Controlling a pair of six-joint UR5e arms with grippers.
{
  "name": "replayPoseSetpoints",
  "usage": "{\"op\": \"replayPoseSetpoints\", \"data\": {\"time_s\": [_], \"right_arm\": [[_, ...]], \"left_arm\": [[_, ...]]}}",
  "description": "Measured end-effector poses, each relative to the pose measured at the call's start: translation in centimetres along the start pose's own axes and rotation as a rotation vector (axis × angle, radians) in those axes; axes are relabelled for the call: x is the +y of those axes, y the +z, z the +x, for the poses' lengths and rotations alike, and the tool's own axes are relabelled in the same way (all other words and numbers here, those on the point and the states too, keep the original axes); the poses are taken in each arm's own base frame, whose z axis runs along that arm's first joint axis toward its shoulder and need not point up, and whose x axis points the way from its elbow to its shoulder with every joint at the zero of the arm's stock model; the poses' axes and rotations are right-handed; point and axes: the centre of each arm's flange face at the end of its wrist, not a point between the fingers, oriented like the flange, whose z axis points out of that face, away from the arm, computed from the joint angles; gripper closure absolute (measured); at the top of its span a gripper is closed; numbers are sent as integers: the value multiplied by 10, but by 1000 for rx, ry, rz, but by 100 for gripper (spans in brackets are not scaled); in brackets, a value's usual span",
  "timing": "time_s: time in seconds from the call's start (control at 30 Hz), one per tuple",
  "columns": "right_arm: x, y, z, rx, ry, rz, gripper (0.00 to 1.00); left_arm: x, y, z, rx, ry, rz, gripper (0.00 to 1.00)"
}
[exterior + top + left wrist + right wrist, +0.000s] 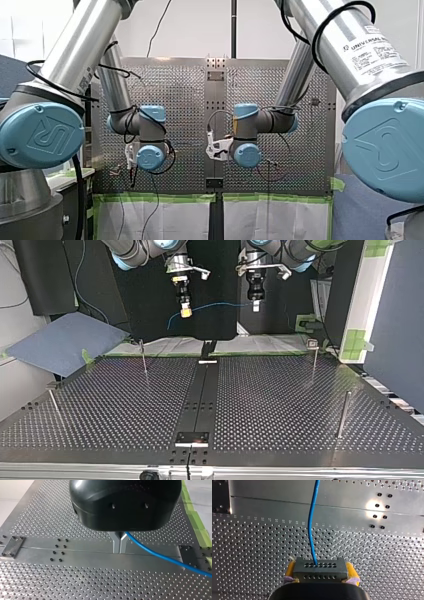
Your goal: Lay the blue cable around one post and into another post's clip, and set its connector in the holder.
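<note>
Though holding blue cable (220,305) aloft, yet to route/seat.
Gripping connector (318,568) w/ R jaws, cable w/ L jaws.

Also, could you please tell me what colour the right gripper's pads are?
Yellow; the right wrist view shows the pads best, gripping the dark connector.
</note>
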Motion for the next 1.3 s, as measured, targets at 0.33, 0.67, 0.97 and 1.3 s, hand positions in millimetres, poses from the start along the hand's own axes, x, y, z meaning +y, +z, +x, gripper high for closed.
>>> {"op": "replayPoseSetpoints", "data": {"time_s": [0.33, 0.67, 0.97, 1.3], "right_arm": [[0, 0, 0, 0, 0, 0, 100], [3, -2, -17, -34, -3, 2, 100], [2, -11, -57, -107, -20, 8, 100], [2, -15, -74, -138, -28, 11, 100]], "left_arm": [[0, 0, 0, 0, 0, 0, 100], [3, -6, 14, 24, 15, 8, 100], [7, -11, 34, 67, 43, 7, 100], [8, -12, 35, 70, 45, 7, 100]]}}
